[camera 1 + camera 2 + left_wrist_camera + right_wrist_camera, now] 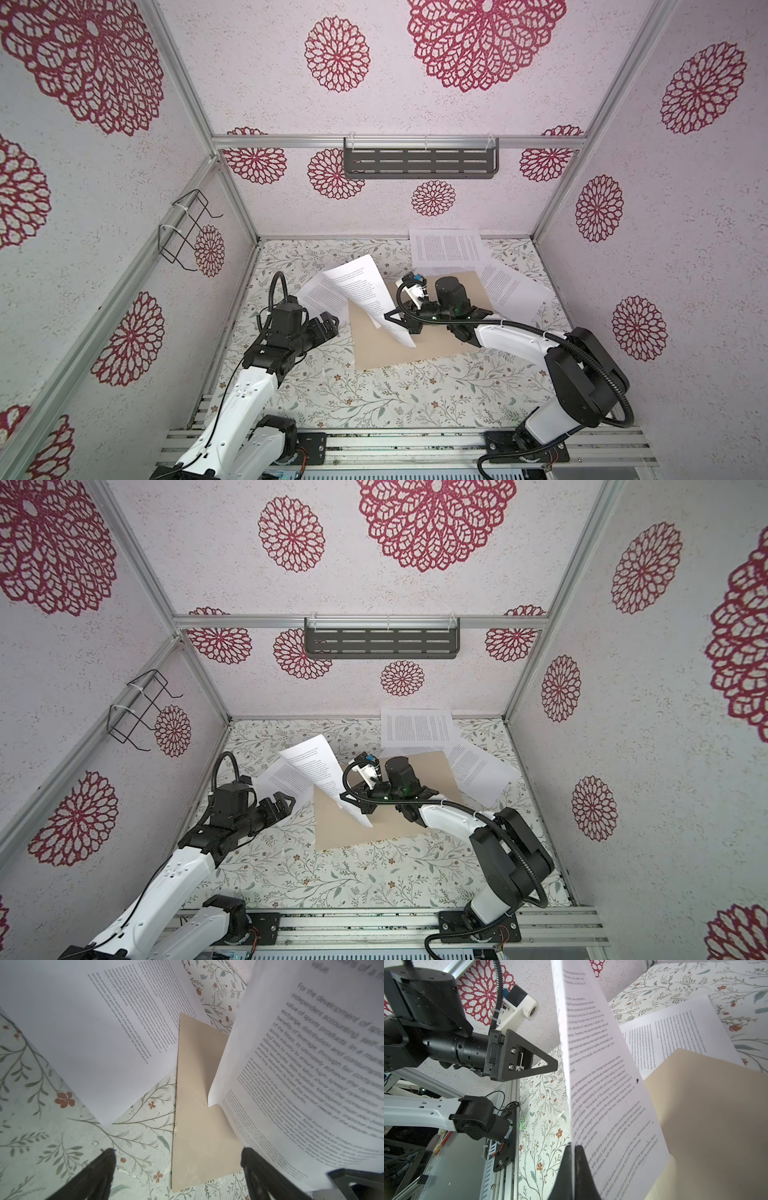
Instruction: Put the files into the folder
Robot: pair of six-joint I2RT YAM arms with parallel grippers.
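I've got the folder [415, 347] lying flat mid-table [374, 399]. Over its left part one sheet [361, 286] hangs lifted, pinched at its right edge by the right gripper [394, 319]. Left of the folder a second sheet [313, 296] lies with a corner under the folder's edge, and the left gripper [331, 326] hovers just in front of it. A third sheet [446, 249] lies behind the folder against the back wall, and a fourth [515, 293] just right of it.

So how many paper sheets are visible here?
4 sheets: one pinched by the right gripper above the folder, one flat to its left, one at the back edge, one on the right. Others may hide beneath.
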